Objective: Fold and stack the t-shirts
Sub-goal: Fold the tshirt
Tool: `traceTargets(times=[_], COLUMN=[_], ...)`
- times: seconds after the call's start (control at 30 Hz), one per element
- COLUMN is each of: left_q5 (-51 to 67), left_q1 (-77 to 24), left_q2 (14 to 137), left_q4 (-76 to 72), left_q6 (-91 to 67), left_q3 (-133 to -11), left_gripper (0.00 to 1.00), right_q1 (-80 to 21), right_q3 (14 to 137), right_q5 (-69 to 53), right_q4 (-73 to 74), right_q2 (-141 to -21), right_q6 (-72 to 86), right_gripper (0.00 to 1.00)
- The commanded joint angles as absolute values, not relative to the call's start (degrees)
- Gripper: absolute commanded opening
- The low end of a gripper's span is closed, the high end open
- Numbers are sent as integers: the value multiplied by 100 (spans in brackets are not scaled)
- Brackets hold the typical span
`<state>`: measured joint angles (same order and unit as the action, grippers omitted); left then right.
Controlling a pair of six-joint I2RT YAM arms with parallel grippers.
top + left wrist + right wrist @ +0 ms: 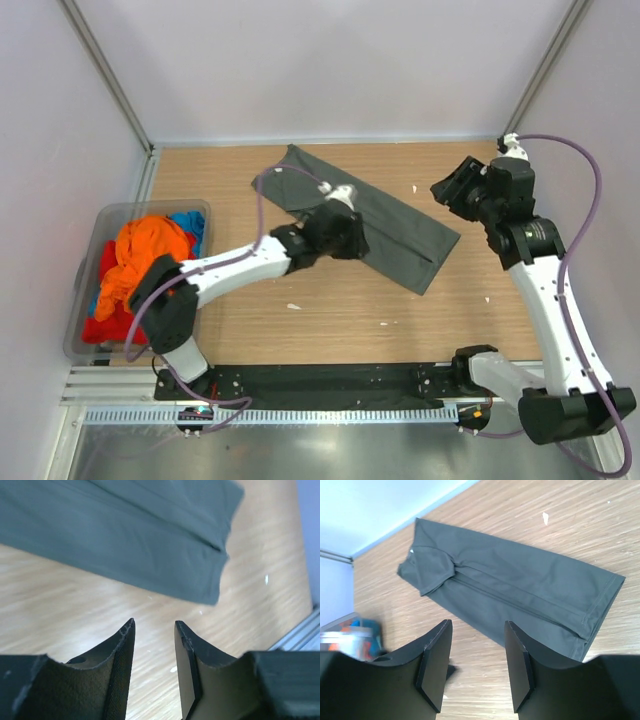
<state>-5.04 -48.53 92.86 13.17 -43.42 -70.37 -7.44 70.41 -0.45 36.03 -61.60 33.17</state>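
The dark grey-green t-shirt (405, 230) lies flat on the wooden table (330, 310), folded into a long strip that runs slantwise from the far left toward the near right. The left gripper (154, 630) hangs over the strip's middle with its fingers spread and nothing between them. The right gripper (477, 630) is raised at the far right, near the strip's right end, also spread and empty. At the left edge a translucent bin (85, 290) holds the orange t-shirt (150, 245) crumpled on top, the red t-shirt (100, 325) beneath it on the near side and the blue t-shirt (190, 225) on the far right side
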Motion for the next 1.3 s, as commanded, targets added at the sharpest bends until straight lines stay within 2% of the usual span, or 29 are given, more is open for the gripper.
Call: traceTargets(times=[0.0, 0.2, 0.3, 0.43, 0.77, 1.0, 1.17, 1.27], left_q5=[-965, -1862, -1951, -2144, -2408, -2390, -2408, -2347], left_q1=[-5720, -6819, -6996, -7128, -7145, -7146, -7154, -7181], left_q2=[9921, 11563, 12117, 12471, 13051, 13236, 13280, 13061], left_q4=[369, 1106, 1432, 1538, 1661, 1880, 2302, 2329], left_q6=[-4018, -3314, -3541, -3805, -3595, -3788, -3972, -4148], left_q3=[-7504, -9024, -9762, -10089, -10397, -10485, -10573, -10433], left_gripper=[39, 40, 40, 40, 43, 40, 34, 36], right_q1=[-765, -765, -765, -765, -765, -765, -765, -765], right_q3=[7198, 7216, 7347, 7558, 7787, 7857, 7805, 7805], right_q5=[-220, -106, -26, 211, 501, 554, 641, 677], right_q4=[3884, 4104, 4209, 4298, 4394, 4403, 4377, 4386], right_q2=[-5775, -5072, -4791, -4544, -4026, -3982, -3937, -3946], right_q6=[3393, 3472, 3472, 3454, 3445, 3410, 3393, 3366], right_gripper=[52, 52, 53, 53, 55, 55, 55, 55])
